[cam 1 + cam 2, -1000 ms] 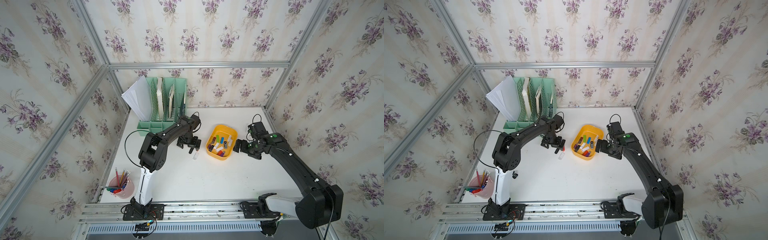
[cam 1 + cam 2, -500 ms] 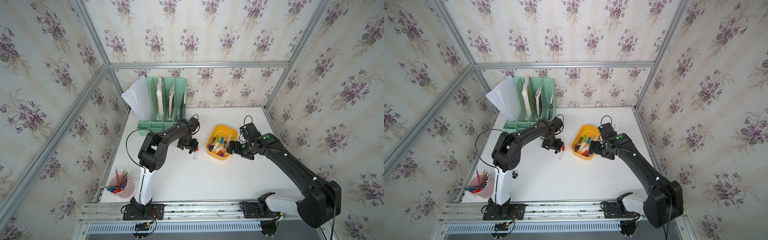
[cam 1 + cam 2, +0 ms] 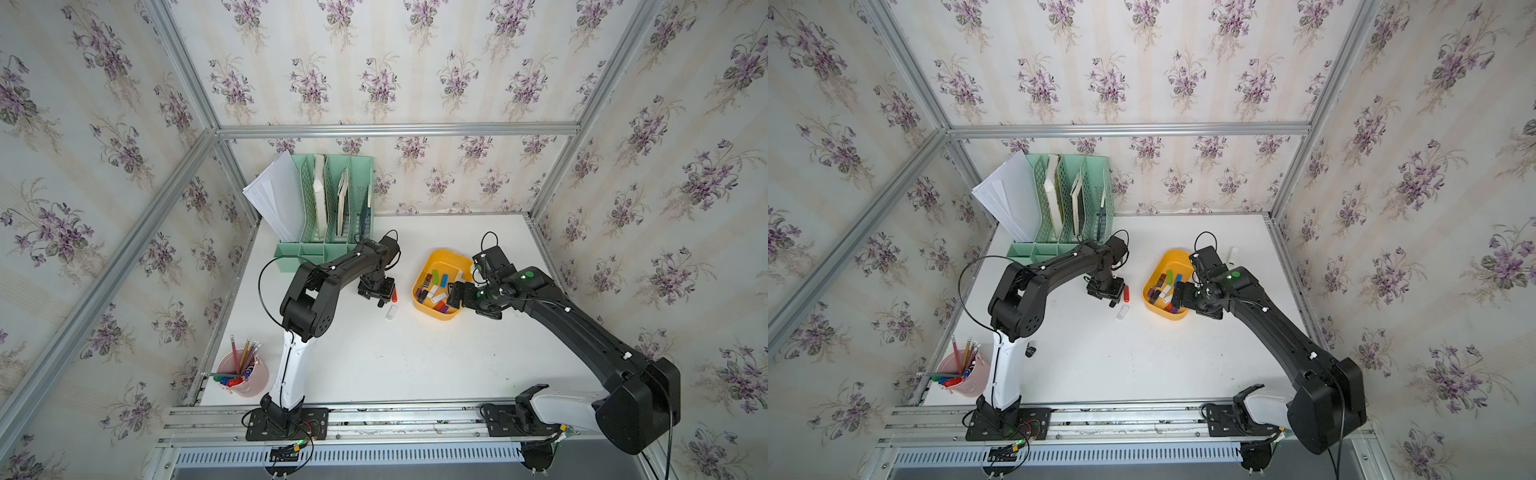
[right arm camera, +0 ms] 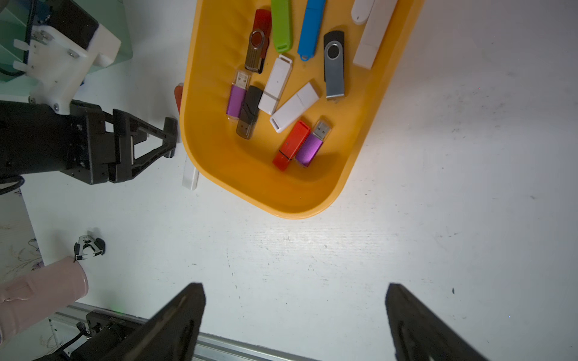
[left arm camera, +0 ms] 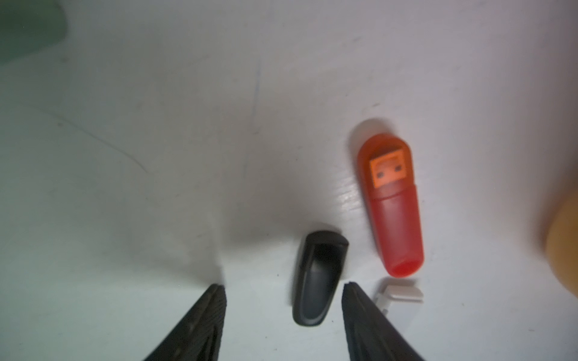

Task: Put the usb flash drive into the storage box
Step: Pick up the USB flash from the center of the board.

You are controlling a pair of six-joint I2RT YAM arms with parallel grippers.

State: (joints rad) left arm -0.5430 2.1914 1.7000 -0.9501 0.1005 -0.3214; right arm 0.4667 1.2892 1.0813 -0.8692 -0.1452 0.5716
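Straddling the black flash drive point(image 5: 319, 281) near the storage box point(image 3: 444, 259), my half-open left claw point(image 5: 283, 285), still empty-handed, needs centring before pinching.

No legible txt, labels, brands or nos. in any view. On flash drives point(image 4: 276, 84) in storage box point(image 4: 215, 150): casings plain, no print readable.
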